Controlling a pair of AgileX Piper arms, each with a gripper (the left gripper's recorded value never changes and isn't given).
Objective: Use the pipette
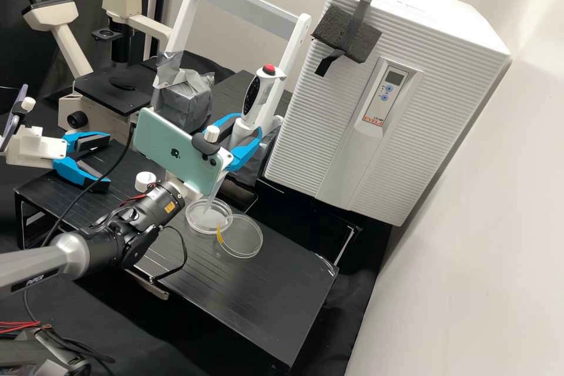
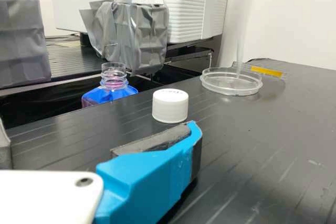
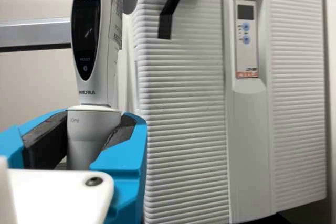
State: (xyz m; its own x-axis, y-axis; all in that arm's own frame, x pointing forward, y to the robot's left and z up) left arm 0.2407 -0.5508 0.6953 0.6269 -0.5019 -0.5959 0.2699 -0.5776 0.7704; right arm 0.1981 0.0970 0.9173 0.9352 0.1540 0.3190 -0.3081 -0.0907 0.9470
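At the middle of the black bench point(image 1: 252, 299), the right gripper point(image 1: 238, 142) is clamped on the lower body of the white pipette point(image 1: 258, 94). It holds the pipette upright, with the clear tip pointing down into a petri dish point(image 1: 207, 217). Well apart, the left gripper point(image 1: 104, 161) hangs with fingers parted, holding nothing, near a white cap point(image 2: 170, 105) and an uncapped bottle point(image 2: 111, 88).

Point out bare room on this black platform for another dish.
Freest is the platform stretch from the yellow-tagged petri dish to its near corner. The strip between the white cap and the other petri dish is bare too, but the right arm hangs over it. Crowded: around both dishes, where the right gripper holds the pipette.
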